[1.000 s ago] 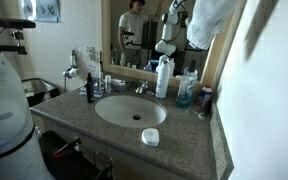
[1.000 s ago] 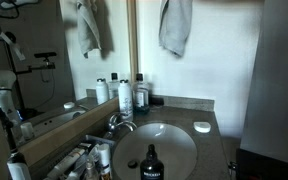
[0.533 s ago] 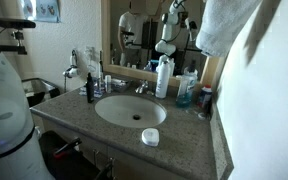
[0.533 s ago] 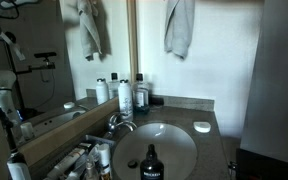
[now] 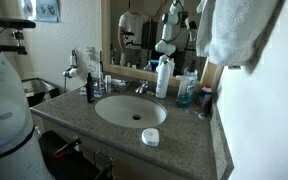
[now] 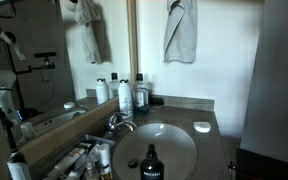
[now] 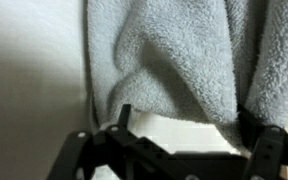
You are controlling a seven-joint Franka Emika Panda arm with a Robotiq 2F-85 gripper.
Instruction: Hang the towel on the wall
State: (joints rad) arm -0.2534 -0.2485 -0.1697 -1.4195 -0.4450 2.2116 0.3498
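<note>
Claw: the claw (image 7: 181,135) faced the towel (image 7: 174,55). Its dark fingers (image 7: 119,125) stood well apart, one on either side of a hanging fold. They did not pinch that fold but only flanked it.
Towel, place: it was directly ahead of the claw, with its lowest fold reaching down between the fingertips. In an exterior view the towel (image 6: 181,30) hung high, and its top edge ran out of frame.
Why so high: this was probably to bring the cloth up to a hook or rail. No such fitting showed, so what bore the weight was unclear.
Why lengthwise: a long drape lets the cloth's own weight pull it straight and keeps it clear of the things below.
Wall: the wall (image 6: 199,85) lay just beyond the towel from the claw. It was smooth, flat, off-white and unmarked.
Towel, material: it was thick white terry with a looped nap, soft and limp, falling in rounded folds. It would likely sag and slide if let go with nothing to catch it.
Tabletop: the tabletop (image 5: 79,118) lay well below the claw. It was speckled grey stone, hard and glossy.
Sink: the sink (image 6: 154,148) was a pale oval bowl, with a small round dish (image 5: 150,137) near it. The towel touched neither.
Stage: the hanging seemed close to done but not yet settled.
</note>
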